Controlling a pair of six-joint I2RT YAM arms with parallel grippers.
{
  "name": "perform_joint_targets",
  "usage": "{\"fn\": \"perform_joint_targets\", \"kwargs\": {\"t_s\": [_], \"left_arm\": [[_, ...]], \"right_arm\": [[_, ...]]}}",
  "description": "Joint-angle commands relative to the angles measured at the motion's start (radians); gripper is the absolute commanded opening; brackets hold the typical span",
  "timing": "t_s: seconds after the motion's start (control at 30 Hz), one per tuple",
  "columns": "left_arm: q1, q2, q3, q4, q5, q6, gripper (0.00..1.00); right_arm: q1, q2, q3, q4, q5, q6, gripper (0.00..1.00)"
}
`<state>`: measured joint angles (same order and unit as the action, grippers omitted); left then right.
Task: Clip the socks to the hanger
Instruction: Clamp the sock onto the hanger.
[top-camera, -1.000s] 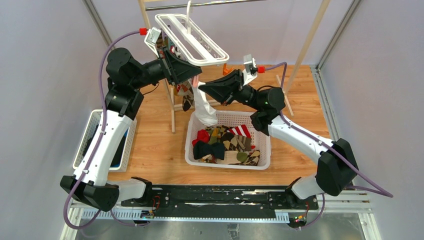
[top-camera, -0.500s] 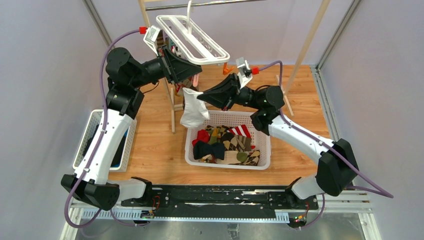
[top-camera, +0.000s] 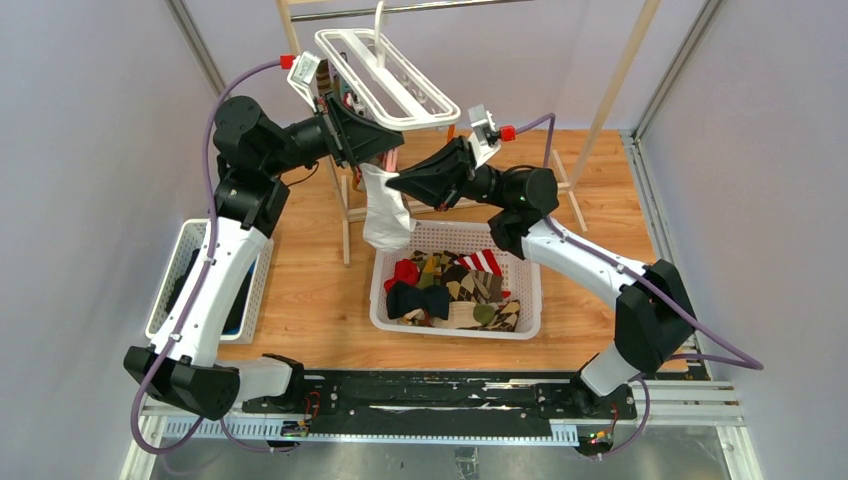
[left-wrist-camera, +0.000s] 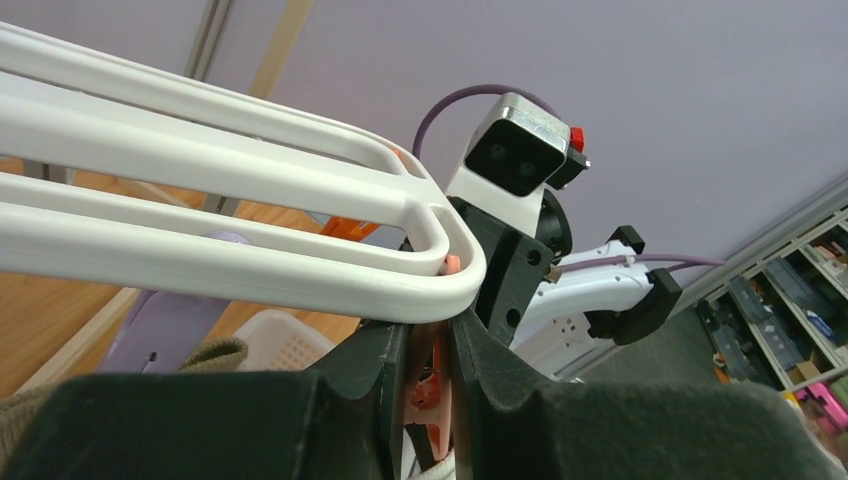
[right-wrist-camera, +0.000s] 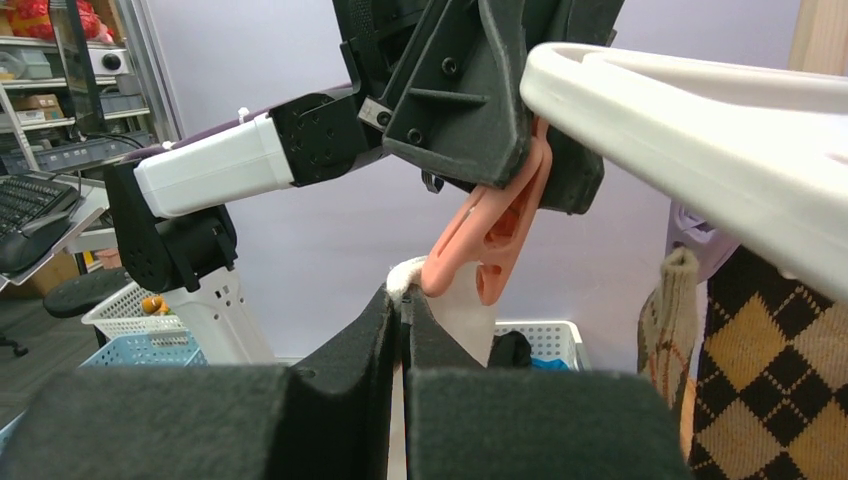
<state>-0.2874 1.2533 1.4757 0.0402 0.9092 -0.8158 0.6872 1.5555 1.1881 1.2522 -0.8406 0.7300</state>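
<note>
The white hanger hangs from the metal bar. My left gripper is shut on a salmon clip under the hanger's near end. My right gripper is shut on the top edge of a white sock, which hangs down over the basket's far corner. In the right wrist view the clip touches the sock's top edge just beyond my gripper. Several more socks lie in the white basket. An argyle sock hangs from the hanger.
A second white basket with a dark bundle stands at the left. The tall wooden rack and its metal bar stand at the back. The two grippers are nearly touching under the hanger.
My right gripper has moved the white sock only a little, close to the clip that my left gripper holds. The left arm has hardly moved.
</note>
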Motion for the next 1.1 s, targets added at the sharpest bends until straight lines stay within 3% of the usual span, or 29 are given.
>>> {"fn": "perform_joint_targets", "kwargs": {"t_s": [0.0,0.3,0.77,1.07], "left_arm": [[0.007,-0.005,-0.008,0.041,0.057,-0.016,0.00],[0.014,-0.010,-0.010,0.053,0.069,-0.023,0.00],[0.019,-0.014,-0.010,0.060,0.074,-0.029,0.00],[0.019,-0.016,-0.018,0.062,0.084,-0.025,0.00]], "right_arm": [[0.006,0.009,0.019,0.068,0.033,0.003,0.00],[0.000,-0.050,-0.065,0.013,0.172,-0.111,0.00],[0.000,-0.040,-0.074,0.048,0.136,-0.063,0.00],[-0.011,-0.056,-0.089,0.125,0.209,-0.015,0.00]]}}
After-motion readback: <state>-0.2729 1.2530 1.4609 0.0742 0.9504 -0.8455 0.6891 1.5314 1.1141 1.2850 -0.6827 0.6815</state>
